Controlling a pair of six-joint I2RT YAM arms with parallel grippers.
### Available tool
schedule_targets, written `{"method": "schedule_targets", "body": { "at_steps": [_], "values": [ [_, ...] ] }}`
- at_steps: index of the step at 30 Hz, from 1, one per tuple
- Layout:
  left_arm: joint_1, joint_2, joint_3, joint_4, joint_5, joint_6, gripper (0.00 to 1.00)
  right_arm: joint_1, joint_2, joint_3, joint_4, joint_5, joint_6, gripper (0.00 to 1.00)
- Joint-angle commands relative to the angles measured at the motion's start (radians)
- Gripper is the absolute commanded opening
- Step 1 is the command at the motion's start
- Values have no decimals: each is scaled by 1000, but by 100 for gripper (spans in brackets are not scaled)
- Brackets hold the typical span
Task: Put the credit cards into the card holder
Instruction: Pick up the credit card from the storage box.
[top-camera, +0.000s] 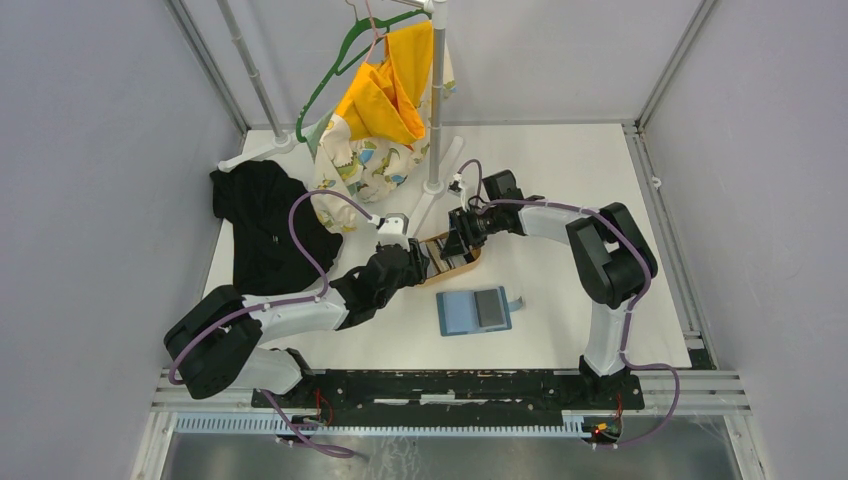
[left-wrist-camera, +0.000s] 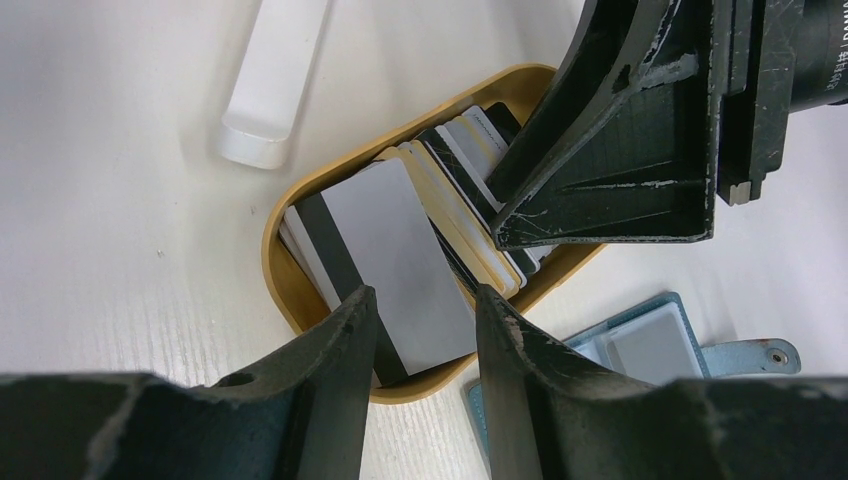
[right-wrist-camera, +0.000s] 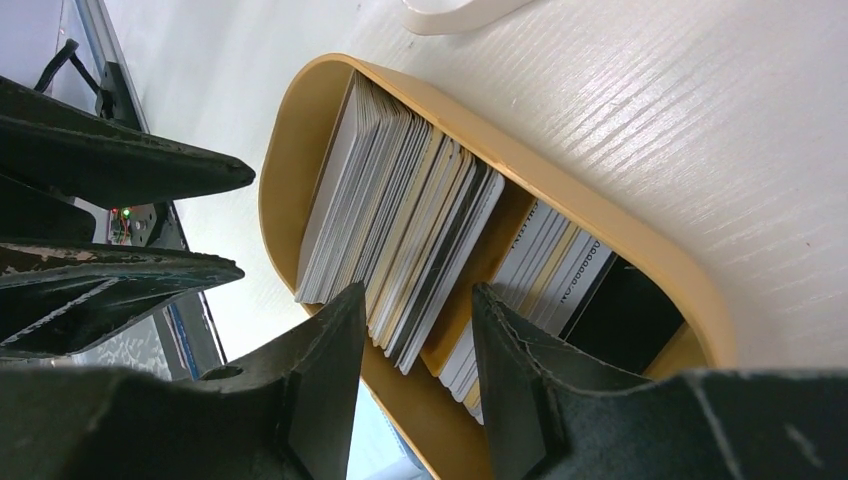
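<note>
The credit cards (left-wrist-camera: 395, 250) stand packed on edge in an oval tan wooden tray (top-camera: 462, 262), black, grey and white; a grey card with a black stripe leans at the near end. The stacks (right-wrist-camera: 400, 225) fill two compartments. My left gripper (left-wrist-camera: 420, 300) is part shut over the tray's near end, its fingers either side of the grey card, seemingly gripping it. My right gripper (right-wrist-camera: 418, 295) is open above the cards, straddling a stack and the divider. The card holder (top-camera: 474, 311) lies open and flat on the table just in front of the tray, teal-blue, its snap tab (left-wrist-camera: 762, 355) to the right.
A white rack foot (left-wrist-camera: 275, 90) lies just beyond the tray. Behind stands a clothes rack with a yellow garment (top-camera: 395, 95) and a green hanger. A black garment (top-camera: 265, 225) is heaped at the left. The two grippers nearly meet over the tray.
</note>
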Motion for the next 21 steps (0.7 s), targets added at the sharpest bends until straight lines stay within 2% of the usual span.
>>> {"method": "schedule_targets", "body": {
  "at_steps": [1, 7, 13, 21],
  "values": [
    [5, -26, -1, 53, -11, -18, 48, 14, 8, 16, 0, 12, -22, 49],
    [5, -31, -6, 59, -12, -19, 48, 30, 20, 5, 62, -97, 28, 48],
    [5, -39, -15, 69, -10, -19, 48, 37, 27, -22, 138, -143, 91, 48],
    [5, -46, -22, 78, -10, -19, 48, 49, 49, -15, 132, -105, 95, 53]
  ]
}}
